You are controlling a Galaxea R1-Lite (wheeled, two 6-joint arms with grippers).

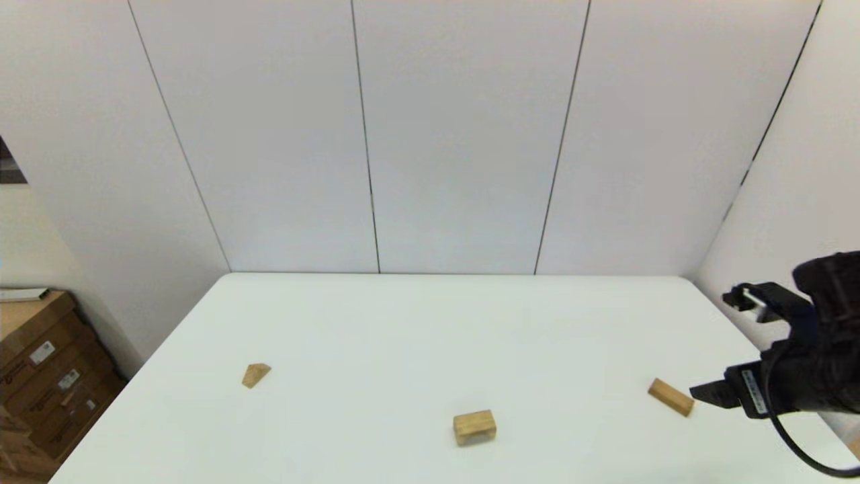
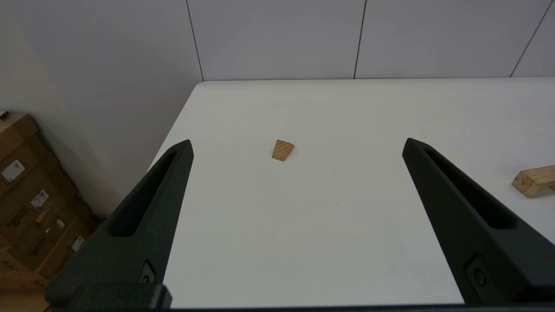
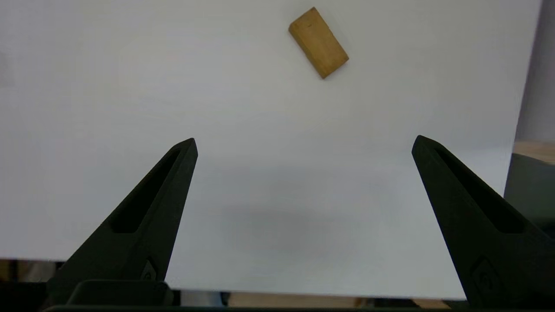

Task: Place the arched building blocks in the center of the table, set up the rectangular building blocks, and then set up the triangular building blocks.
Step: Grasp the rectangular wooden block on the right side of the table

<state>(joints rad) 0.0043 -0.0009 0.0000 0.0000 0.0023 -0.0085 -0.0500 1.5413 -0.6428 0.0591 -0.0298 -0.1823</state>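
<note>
White tabletop (image 1: 416, 323) | right gripper (image 3: 303, 143) spread near right edge (empty) | square up across rectangular block (image 3: 318, 42), which lies skewed

Right pincer (image 3: 303, 143): extended in from the right side, fingers spread wide, holding nothing. Left pincer (image 2: 297, 143): fingers spread wide, holding nothing.

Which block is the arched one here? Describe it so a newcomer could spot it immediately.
On the white table, look at the middle of the near edge: the arched block sits there. The triangular wedge lies far left, the plain rectangular block far right by the right hand. Only it has a hollowed underside.
</note>
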